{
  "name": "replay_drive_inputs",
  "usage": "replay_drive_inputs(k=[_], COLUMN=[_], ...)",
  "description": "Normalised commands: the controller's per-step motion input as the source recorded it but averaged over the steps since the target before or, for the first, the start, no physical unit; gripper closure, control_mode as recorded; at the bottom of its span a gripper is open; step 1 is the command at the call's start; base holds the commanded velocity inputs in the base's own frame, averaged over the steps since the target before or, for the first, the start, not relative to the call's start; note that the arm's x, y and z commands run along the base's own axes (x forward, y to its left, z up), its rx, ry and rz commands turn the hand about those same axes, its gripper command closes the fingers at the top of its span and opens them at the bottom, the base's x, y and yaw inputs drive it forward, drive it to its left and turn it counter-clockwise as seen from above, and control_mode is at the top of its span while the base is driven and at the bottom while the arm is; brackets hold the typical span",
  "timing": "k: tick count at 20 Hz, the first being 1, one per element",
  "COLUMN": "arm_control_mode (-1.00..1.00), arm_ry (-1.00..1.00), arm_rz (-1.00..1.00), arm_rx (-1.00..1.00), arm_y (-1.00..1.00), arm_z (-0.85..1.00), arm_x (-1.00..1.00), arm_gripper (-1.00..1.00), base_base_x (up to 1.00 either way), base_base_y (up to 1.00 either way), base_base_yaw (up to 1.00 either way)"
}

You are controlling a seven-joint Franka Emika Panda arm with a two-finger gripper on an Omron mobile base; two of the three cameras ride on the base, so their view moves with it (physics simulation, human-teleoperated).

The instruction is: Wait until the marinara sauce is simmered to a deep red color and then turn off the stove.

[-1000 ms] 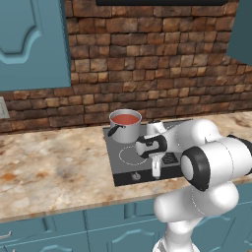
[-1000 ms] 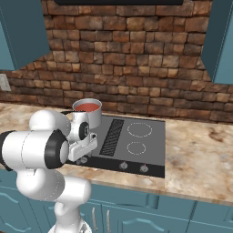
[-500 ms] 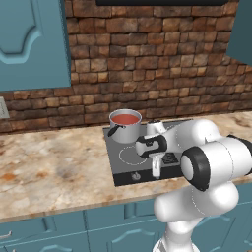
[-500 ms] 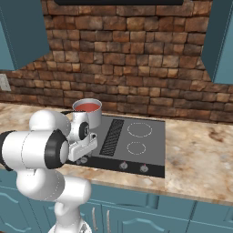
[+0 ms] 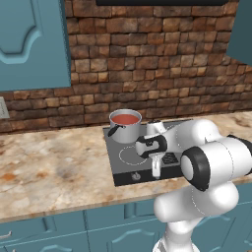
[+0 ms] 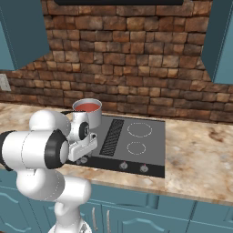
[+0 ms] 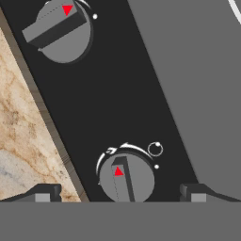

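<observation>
Inside pot (image 5: 125,132), orange-red marinara sauce (image 5: 125,119)

light: even, soft, rendered | shadows: faint | glare: none | blur: none | base views slightly grainy

The sauce (image 5: 126,119) is a smooth orange-red disc inside a grey steel pot (image 5: 124,132) with a dark handle. The stove (image 6: 144,150) is flat dark grey, marked with thin white burner rings and a black ribbed grille (image 6: 112,137) down its middle. In the hand view its front strip is black; two grey knobs sit there, one (image 7: 126,180) at 6 o'clock and another (image 7: 61,29) at 11 o'clock, each bearing a small red triangle, with white arcs and dots around them. The counter (image 5: 54,167) is mottled beige marble with rusty-brown and grey patches. The wall (image 6: 132,59) is brown and reddish brick. The cabinets (image 5: 32,42) are teal. The arm (image 5: 216,165) is white with black joint bands; the gripper (image 7: 120,193) has dark tips.
</observation>
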Motion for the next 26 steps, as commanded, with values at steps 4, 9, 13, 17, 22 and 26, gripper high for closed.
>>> replay_drive_inputs(k=[4,9,13,17,22,26], arm_control_mode=[-1.00,-1.00,-1.00,-1.00,-1.00,-1.00], arm_ry=[0.00,0.00,0.00,0.00,0.00,0.00], arm_rz=[0.00,0.00,0.00,0.00,0.00,0.00], arm_rx=[0.00,0.00,0.00,0.00,0.00,0.00], arm_y=[0.00,0.00,0.00,0.00,0.00,0.00], arm_z=[0.00,0.00,0.00,0.00,0.00,0.00], arm_x=[0.00,0.00,0.00,0.00,0.00,0.00], arm_gripper=[-1.00,-1.00,-1.00,-1.00,-1.00,-1.00], base_base_x=[0.00,0.00,0.00,0.00,0.00,0.00], base_base_y=[0.00,0.00,0.00,0.00,0.00,0.00], base_base_yaw=[0.00,0.00,0.00,0.00,0.00,0.00])
